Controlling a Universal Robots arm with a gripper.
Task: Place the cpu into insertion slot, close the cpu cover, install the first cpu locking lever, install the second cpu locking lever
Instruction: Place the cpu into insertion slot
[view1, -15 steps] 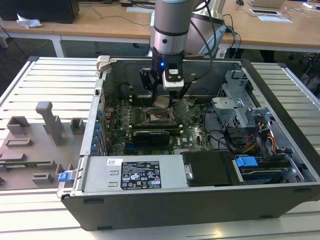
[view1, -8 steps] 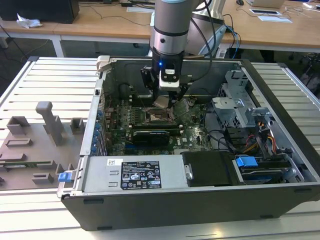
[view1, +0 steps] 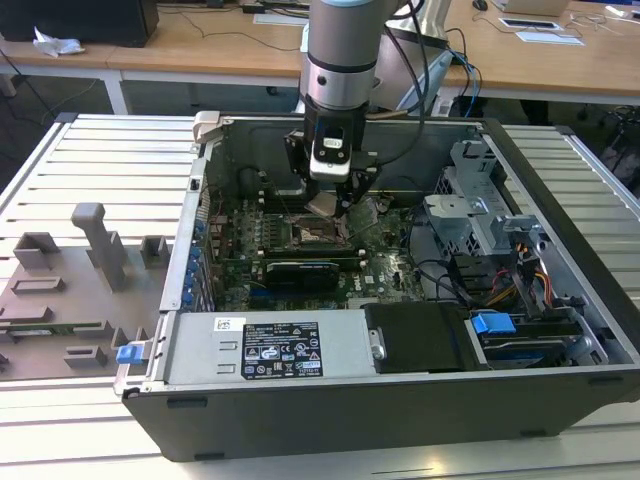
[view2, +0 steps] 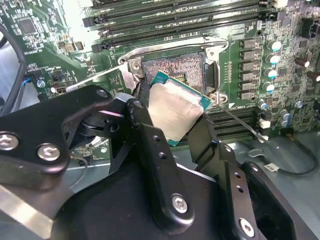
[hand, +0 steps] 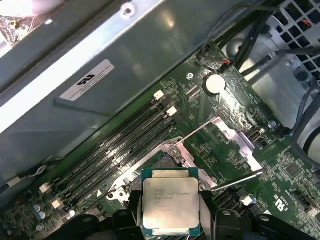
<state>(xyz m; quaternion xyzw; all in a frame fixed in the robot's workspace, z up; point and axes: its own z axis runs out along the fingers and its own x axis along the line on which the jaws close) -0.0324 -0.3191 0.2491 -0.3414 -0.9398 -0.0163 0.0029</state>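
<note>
— Ribbed metal bench (view1: 100, 160), wooden desks behind. From the exterior view's left: grey fixture block (view1: 60, 290), then open computer case (view1: 400, 400). Tool state?

— Gripper (view1: 337, 205) mid-case, fingers (view2: 150, 145) drawn in onto two opposite edges of the cpu (view2: 175, 107). Chip tilted, hanging over the insertion slot (view2: 175, 67); not seated.

— Handling?

— Judged light, thin, stiff. Smooth metal top, likely slippery. Best gripped by the edges, as now; underside and socket contacts probably fragile.

— Around the slot?

— cpu cover (hand: 240, 142) apparently swung open alongside, locking levers (hand: 192, 132) apparently unlatched. Drive cage (view1: 480, 210) at the exterior view's right.

— Hidden?

— Chip underside, gap between chip and socket, socket area beneath the chip. Orientation marks too small to tell.
</note>
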